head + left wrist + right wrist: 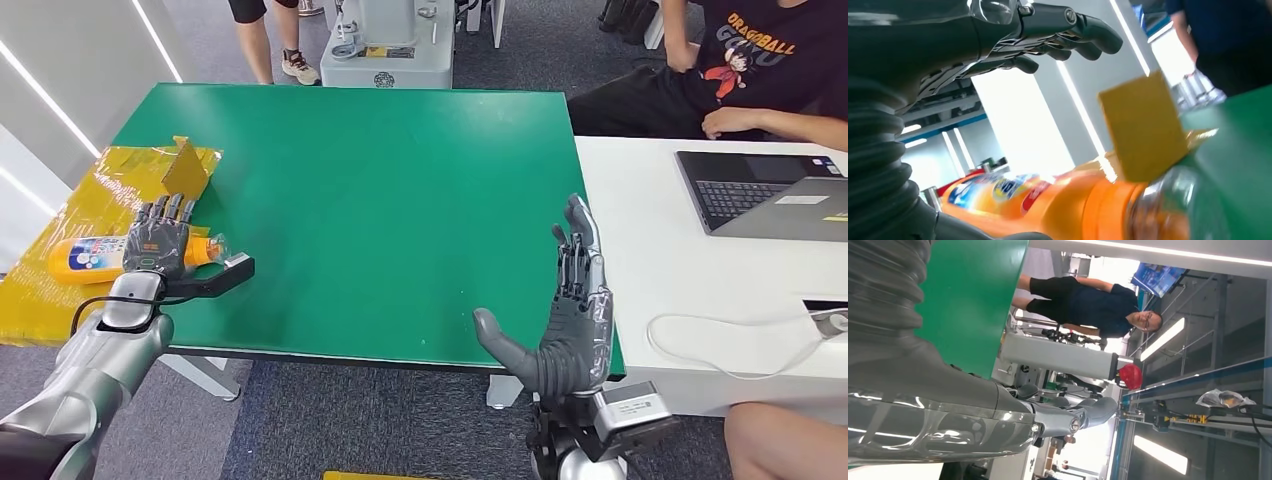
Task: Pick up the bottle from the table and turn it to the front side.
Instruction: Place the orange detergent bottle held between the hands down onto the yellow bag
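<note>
An orange bottle point(85, 257) with a blue and white label lies on its side on a yellow sheet point(50, 305) at the left edge of the green table point(380, 180). My left hand point(158, 242) hovers over the bottle's neck half, palm down. In the left wrist view its fingers point(1068, 30) stretch out well above the bottle point(1048, 205), with a gap between them. My right hand point(572, 320) stands open and upright at the table's near right edge, holding nothing; its fingers point(1088, 412) also show in the right wrist view.
A yellow folded flap point(186, 165) stands just beyond the bottle. On the right stands a white table point(650, 250) with a laptop point(770, 195) and a cable point(720, 350); a seated person point(760, 60) leans on it. A grey machine base point(385, 45) and a standing person's legs point(265, 40) are behind.
</note>
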